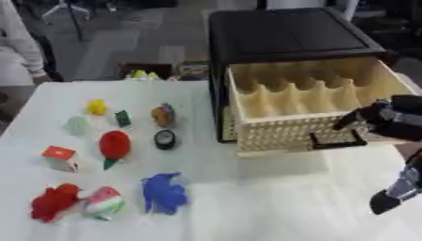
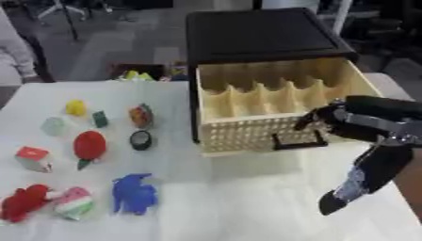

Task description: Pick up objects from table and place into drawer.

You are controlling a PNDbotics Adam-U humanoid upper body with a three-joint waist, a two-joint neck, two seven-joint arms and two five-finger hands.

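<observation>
A white table [image 1: 272, 207] lies in front of me. Near its far right corner stands a black cabinet [image 1: 284, 33] with a pale wooden drawer [image 1: 288, 127] pulled out toward me. Wavy dividers split the inside into narrow compartments, and nothing shows lying in them. The drawer's front panel is perforated and carries a black handle [image 2: 298, 141].

My right hand [image 2: 350, 120] comes in from the right edge and sits at the drawer's front right corner. Its fingers [image 2: 317, 117] are spread wide apart, one of them just above the handle's right end; I cannot tell whether that one touches it. The other finger hangs lower near the right edge, over bare tabletop. My left hand does not show.

The objects all sit on the left half of the table, well apart from the drawer. Toward the far edge are a yellow toy [image 1: 96, 107], a pale green piece [image 1: 77, 124], a small dark green piece [image 1: 123, 118] and an orange-and-grey object [image 1: 163, 115]. Nearer the middle lie a round black object [image 1: 165, 139], a red strawberry-like toy [image 1: 115, 146] and a red-and-white cube [image 1: 60, 157]. Along the near edge are a red plush shape [image 1: 53, 201] touching a pink, white and green ball [image 1: 103, 202], and just beside them a blue toy figure [image 1: 163, 192].
</observation>
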